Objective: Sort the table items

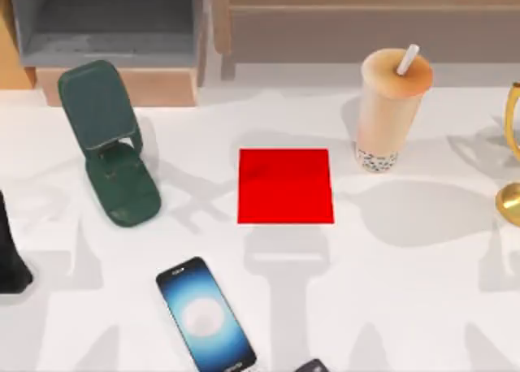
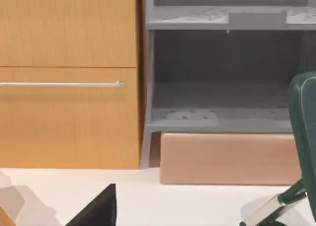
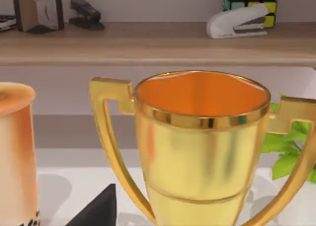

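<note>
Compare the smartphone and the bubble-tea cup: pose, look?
The smartphone lies flat, screen up, near the front of the table; the bubble-tea cup stands upright toward the back right. The smartphone is a thin black slab with a glowing blue-white screen; the bubble-tea cup is a tall beige cylinder with a white straw and dark pearls at the bottom. Both rest on the table, ungripped.

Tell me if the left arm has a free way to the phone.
Probably yes. The phone lies flat on the table toward the left, screen up, with bare surface around it. The green stand sits farther back, apart from it. A small dark thing lies beside it but apart.
</note>
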Action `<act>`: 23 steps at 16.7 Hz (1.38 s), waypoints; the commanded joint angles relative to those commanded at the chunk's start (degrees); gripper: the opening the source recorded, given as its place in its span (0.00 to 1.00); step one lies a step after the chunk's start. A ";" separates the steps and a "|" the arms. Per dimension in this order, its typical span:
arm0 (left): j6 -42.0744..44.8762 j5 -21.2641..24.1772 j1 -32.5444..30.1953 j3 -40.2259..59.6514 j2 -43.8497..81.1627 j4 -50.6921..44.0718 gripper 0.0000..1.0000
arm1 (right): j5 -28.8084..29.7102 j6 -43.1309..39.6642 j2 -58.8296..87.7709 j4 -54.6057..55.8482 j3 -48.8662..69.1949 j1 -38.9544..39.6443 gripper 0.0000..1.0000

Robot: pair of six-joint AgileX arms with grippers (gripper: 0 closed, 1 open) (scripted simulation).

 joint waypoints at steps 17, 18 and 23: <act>0.11 -0.43 7.38 53.96 53.50 -29.09 1.00 | 0.00 0.00 0.00 0.00 0.00 0.00 1.00; 0.28 -0.34 7.99 58.88 59.24 -32.48 1.00 | 0.00 0.00 0.00 0.00 0.00 0.00 1.00; 0.89 0.17 10.83 81.34 87.75 -49.70 1.00 | 0.00 0.00 0.00 0.00 0.00 0.00 1.00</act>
